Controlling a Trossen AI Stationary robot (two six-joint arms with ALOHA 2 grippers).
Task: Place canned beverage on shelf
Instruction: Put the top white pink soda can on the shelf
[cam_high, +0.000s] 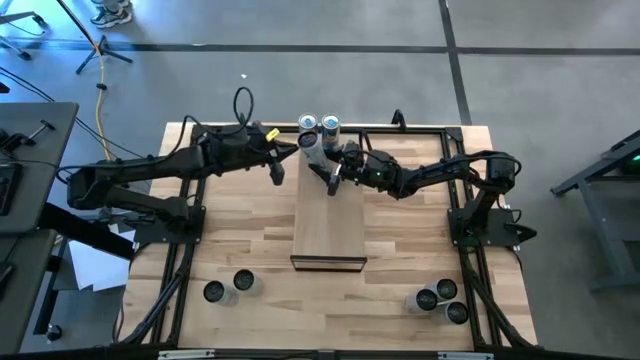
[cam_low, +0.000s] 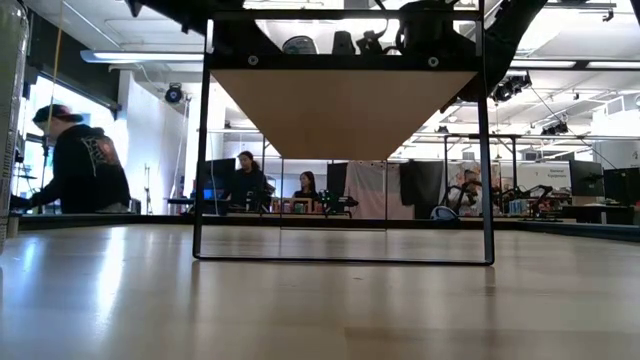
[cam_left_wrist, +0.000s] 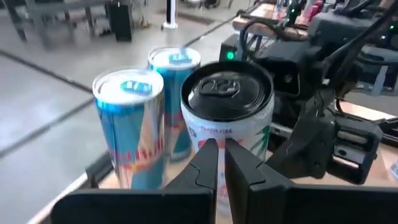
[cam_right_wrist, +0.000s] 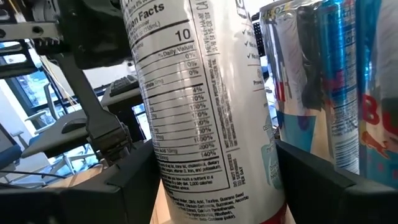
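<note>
Butcher-block wood desk (cam_high: 250, 250), seen from above. Near edge, about 7 o'clock from the desk's centre: two loose dark-topped cans (cam_high: 228, 287). About 5 o'clock: a cluster of three more cans (cam_high: 440, 298). Neither cluster is touched by an arm.

Centre: long narrow light-wood shelf (cam_high: 328, 225) with a dark near end edge, raised on a black frame, running from 6 o'clock towards 12 o'clock. The low view shows only its underside.

Far end of shelf, 12 o'clock: white tall beverage can with a dark lid (cam_left_wrist: 227, 118) and a nutrition label (cam_right_wrist: 205, 106), leaning left. The right tool (cam_high: 327, 168) straddles this can; its two dark fingers (cam_right_wrist: 134, 186) stand apart, one on each side of the can. Actual pad contact cannot be told.

Left tool (cam_high: 277, 170) sits at about 9 o'clock from the white can, fingers (cam_left_wrist: 205, 168) pressed together with nothing between them, tips pointing at the can's wall.

Just beyond, at 12 o'clock: two blue-and-silver slim cans (cam_high: 319, 125), upright, side by side, near the white can.
</note>
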